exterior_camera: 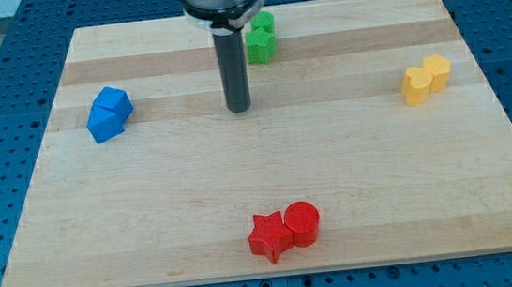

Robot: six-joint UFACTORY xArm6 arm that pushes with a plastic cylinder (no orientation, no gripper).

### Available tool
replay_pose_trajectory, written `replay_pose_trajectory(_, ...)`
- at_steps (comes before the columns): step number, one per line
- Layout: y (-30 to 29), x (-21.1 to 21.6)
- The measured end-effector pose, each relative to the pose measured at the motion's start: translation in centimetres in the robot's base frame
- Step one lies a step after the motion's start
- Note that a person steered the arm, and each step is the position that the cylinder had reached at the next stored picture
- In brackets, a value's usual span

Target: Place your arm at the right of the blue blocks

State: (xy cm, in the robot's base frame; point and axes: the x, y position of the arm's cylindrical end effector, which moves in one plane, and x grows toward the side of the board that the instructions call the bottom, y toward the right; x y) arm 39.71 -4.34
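Note:
Two blue blocks [108, 113] sit touching each other near the view's left edge of the wooden board [271, 199]; their shapes are angular but hard to tell apart. My tip [239, 108] stands on the board well to the right of them, at about the same height in the view, with a wide gap between.
Two green blocks [261, 37] lie just right of the rod near the view's top. Two yellow blocks [426, 79] sit at the view's right. A red star [270, 237] and a red cylinder [302, 223] touch near the view's bottom.

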Motion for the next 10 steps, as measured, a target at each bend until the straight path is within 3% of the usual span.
replay_pose_trajectory(10,-4.1,0.0)
